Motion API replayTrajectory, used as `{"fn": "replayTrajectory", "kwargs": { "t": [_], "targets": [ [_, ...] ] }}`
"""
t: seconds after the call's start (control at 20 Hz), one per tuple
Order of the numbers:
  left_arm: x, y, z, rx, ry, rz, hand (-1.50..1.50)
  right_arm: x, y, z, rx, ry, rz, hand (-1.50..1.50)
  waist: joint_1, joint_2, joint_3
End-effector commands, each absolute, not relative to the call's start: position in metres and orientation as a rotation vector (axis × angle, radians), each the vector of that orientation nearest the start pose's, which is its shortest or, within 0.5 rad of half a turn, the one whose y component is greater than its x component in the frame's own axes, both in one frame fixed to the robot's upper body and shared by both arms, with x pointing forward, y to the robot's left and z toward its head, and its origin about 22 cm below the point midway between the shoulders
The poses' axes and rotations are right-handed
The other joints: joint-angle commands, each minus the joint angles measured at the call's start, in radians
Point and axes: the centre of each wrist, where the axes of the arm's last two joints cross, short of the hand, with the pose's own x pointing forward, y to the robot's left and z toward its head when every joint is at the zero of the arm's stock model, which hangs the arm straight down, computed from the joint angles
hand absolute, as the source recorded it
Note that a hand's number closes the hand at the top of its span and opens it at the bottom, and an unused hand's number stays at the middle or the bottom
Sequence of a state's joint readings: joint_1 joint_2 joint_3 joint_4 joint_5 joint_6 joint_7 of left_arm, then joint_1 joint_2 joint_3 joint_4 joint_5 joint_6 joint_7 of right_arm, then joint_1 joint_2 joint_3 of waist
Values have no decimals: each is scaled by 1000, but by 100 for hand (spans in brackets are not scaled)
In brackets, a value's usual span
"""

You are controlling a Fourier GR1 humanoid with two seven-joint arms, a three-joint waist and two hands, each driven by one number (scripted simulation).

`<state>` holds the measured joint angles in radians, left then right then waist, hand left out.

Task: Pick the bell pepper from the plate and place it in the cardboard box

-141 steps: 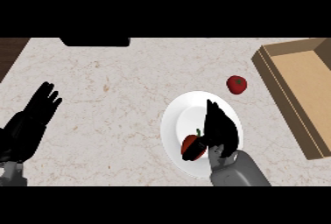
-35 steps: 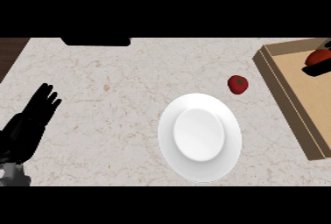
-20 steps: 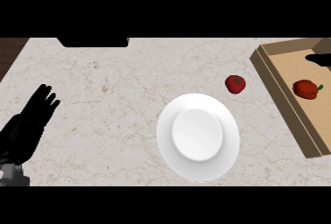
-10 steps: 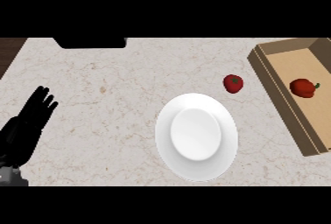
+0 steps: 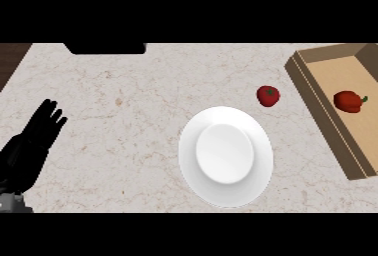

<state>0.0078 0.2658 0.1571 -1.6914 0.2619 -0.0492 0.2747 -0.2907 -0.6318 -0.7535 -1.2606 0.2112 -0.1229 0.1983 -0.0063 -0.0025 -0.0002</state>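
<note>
A red bell pepper (image 5: 349, 101) lies on the floor of the cardboard box (image 5: 322, 95) at the right edge of the head view. The white plate (image 5: 225, 155) in the middle of the counter has nothing on it. My left hand (image 5: 31, 145) rests open at the left edge, fingers straight and pointing up, far from the plate and the box. My right hand does not show in the view.
A second small red fruit (image 5: 268, 95) sits on the counter between the plate and the box's left wall. A dark object (image 5: 105, 48) lies at the counter's back edge. A strip of dark wood shows at the far left corner.
My right hand carried the pepper off the plate into the box, let it go and withdrew out of view. The view has shifted slightly. My left hand stayed put.
</note>
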Motion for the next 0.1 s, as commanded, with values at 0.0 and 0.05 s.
{"fn": "replayTrajectory", "kwargs": {
  "t": [0.0,0.05],
  "targets": [
    [238,315,75,42,-1443,47,0,222,-526,150,-1103,-1413,-358,-150,6,2,0],
    [247,324,52,49,-1442,53,0,222,-533,142,-1104,-1435,-336,-150,5,3,0]
  ]
}}
